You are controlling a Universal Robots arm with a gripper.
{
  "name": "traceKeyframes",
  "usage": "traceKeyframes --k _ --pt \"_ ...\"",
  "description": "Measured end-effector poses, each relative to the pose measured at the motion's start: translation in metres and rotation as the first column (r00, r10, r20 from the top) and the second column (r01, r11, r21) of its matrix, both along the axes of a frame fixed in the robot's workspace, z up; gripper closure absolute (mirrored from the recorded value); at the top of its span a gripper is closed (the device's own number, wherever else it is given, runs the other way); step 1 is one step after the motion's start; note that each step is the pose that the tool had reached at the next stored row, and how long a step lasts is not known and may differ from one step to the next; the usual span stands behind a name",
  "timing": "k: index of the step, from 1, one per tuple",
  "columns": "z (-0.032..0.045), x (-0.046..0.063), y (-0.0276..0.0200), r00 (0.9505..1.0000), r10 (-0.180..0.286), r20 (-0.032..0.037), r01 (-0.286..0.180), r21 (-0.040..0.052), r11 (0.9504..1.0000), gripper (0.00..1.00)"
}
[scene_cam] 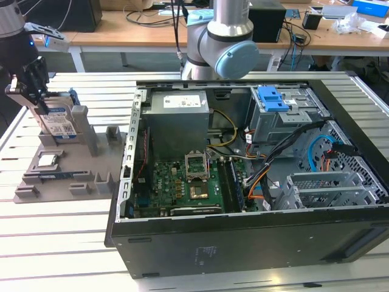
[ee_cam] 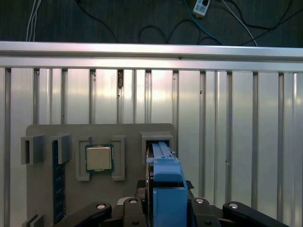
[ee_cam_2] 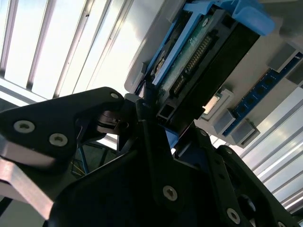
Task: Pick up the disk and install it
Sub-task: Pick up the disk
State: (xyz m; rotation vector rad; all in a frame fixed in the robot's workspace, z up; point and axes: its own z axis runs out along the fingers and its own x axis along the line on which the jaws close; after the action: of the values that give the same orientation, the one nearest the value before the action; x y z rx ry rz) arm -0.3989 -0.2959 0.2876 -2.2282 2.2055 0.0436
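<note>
The disk [scene_cam: 61, 125] stands on edge in a slot of the grey holder tray [scene_cam: 91, 149] at the exterior view's left, its white-and-blue label facing out. My gripper [scene_cam: 42, 97] sits over its top edge. In the first wrist view the disk's blue caddy [ee_cam: 168, 189] lies between my black fingers [ee_cam: 130, 208], which press against both its sides. The second wrist view shows the disk's connector edge [ee_cam_2: 199, 52] with a fingertip [ee_cam_2: 147, 106] against it. The disk still rests in its slot.
An open computer case [scene_cam: 243, 243] fills the exterior view's right, with a grey drive cage topped by a blue bracket [scene_cam: 271, 97] at the back. A square CPU chip [ee_cam: 99, 157] lies in the tray beside the disk. The arm's base [scene_cam: 219, 42] stands behind the case.
</note>
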Motion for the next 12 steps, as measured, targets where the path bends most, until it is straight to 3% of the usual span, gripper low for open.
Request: traceKeyframes --k 12 --pt "0.0000 0.0000 0.0000 1.0000 0.002 0.0000 -0.002 0.0000 1.0000 0.63"
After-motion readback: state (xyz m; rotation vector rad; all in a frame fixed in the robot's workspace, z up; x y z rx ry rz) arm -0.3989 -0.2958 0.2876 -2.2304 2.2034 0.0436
